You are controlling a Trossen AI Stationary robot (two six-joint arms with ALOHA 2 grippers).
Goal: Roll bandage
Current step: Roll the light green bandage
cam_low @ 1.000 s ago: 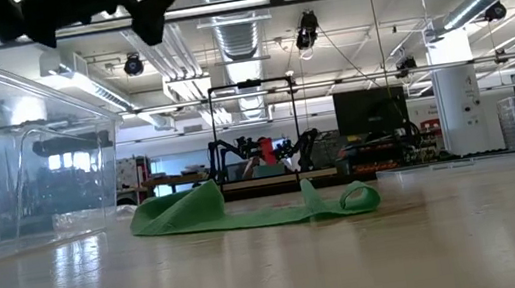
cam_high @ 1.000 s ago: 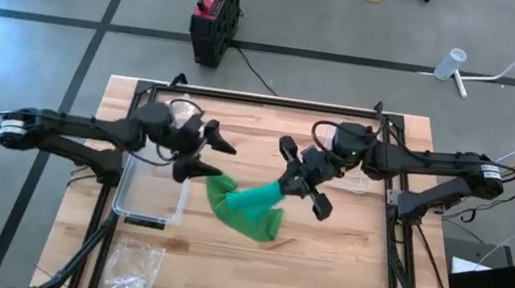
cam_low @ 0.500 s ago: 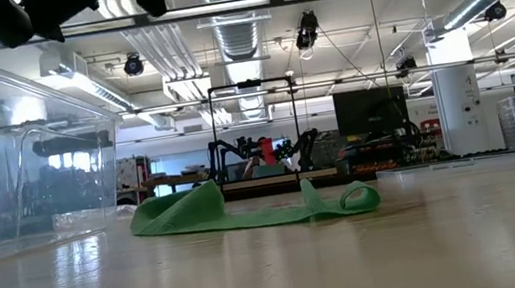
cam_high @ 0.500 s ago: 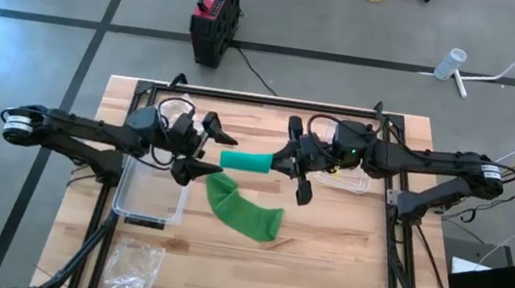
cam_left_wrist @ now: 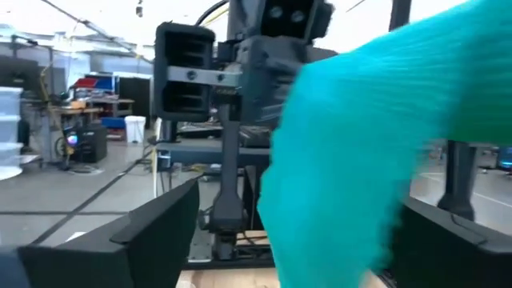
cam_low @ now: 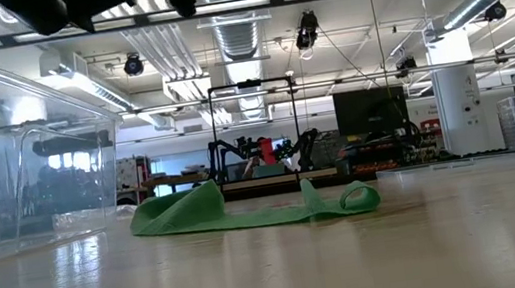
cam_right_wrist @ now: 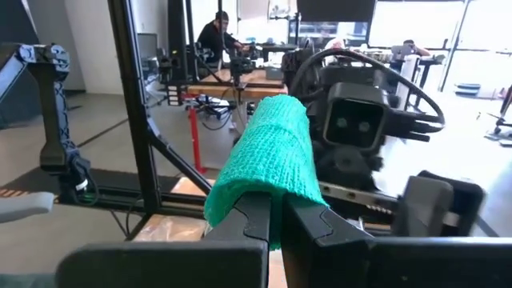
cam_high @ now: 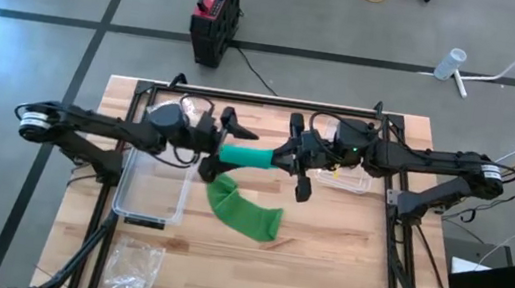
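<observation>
Above the desk (cam_high: 344,247), the right gripper (cam_high: 288,158) pinches a soft, light green bandage roll (cam_high: 248,157); the left gripper (cam_high: 224,144), fingers spread, brackets its free end, the likeliest hold.

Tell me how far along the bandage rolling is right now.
Partly done. The right gripper is shut on the rolled end of the green bandage, held above the table. The open left gripper brackets the roll's free end. The green cloth lying on the table is a separate piece.
</observation>
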